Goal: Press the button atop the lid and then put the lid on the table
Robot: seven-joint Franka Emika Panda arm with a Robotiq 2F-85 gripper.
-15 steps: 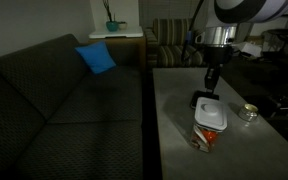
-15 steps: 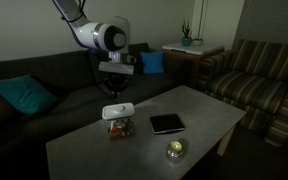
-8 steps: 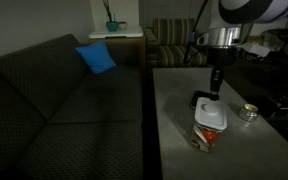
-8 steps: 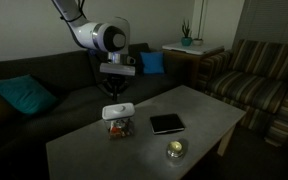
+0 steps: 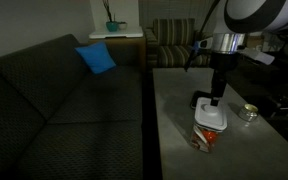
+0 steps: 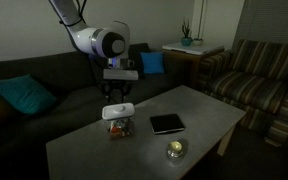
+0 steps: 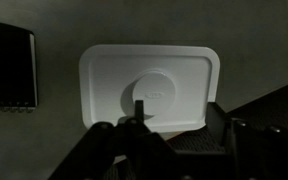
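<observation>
The white lid point(image 7: 174, 70) sits on a clear container point(image 5: 206, 137) with red contents on the grey table point(image 5: 179, 90). A round raised button point(image 7: 156, 88) marks the lid's middle. My gripper point(image 7: 179, 108) hangs just above the lid, open, with nothing between its fingers. One fingertip point(image 7: 139, 102) lies over the button's edge, the other past the lid's rim. In both exterior views the gripper point(image 5: 214, 100) point(image 6: 120, 93) stands upright over the lid point(image 5: 210, 117) point(image 6: 117, 111). Whether a finger touches the lid I cannot tell.
A black flat notebook point(image 6: 167, 123) point(image 7: 6, 65) lies beside the container. A small round shiny dish point(image 5: 248, 113) point(image 6: 175, 149) stands near the table's edge. A dark sofa point(image 5: 54, 100) with a blue cushion point(image 5: 97, 57) runs along the table. A striped armchair point(image 6: 254, 70) stands beyond.
The jaws were shut a second ago and now stand apart. The arm has shifted slightly over the lid; the lid and container have not moved.
</observation>
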